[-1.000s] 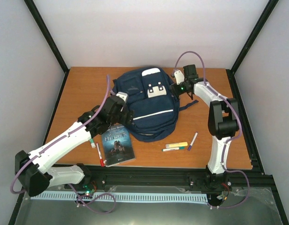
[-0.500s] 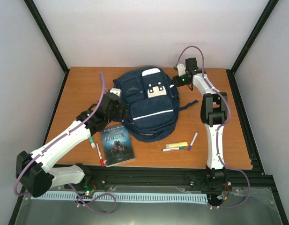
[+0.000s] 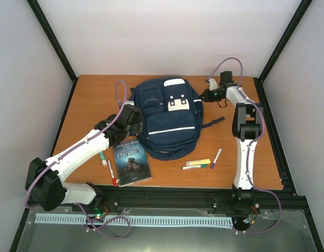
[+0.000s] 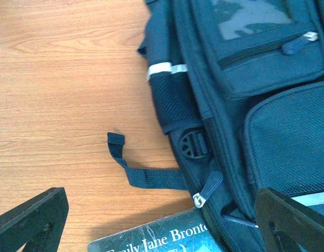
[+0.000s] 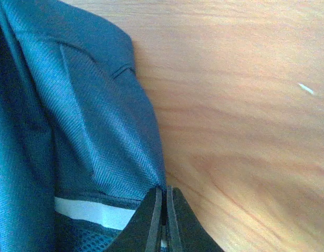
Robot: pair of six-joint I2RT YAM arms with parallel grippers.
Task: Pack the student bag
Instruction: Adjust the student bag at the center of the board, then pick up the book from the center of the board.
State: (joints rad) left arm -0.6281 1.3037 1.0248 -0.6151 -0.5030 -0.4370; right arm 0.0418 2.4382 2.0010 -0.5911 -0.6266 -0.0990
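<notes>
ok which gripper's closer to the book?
Left. The left gripper, jaws open, hangs just beyond the book, beside the student bag; the right gripper pinches the bag's far right edge.

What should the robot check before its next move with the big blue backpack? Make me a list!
1. Left jaws open, ready beside the navy blue fabric backpack: ok.
2. Right jaws shut on the backpack's edge: ok.
3. Backpack open for packing: not ok, no opening shows.
4. Dark paperback book lying flat near the left jaws: ok.
5. Yellow highlighter packed: not ok, it lies on the wooden table.
6. Black webbing strap clear of the left jaws: ok, it lies well below them.
</notes>
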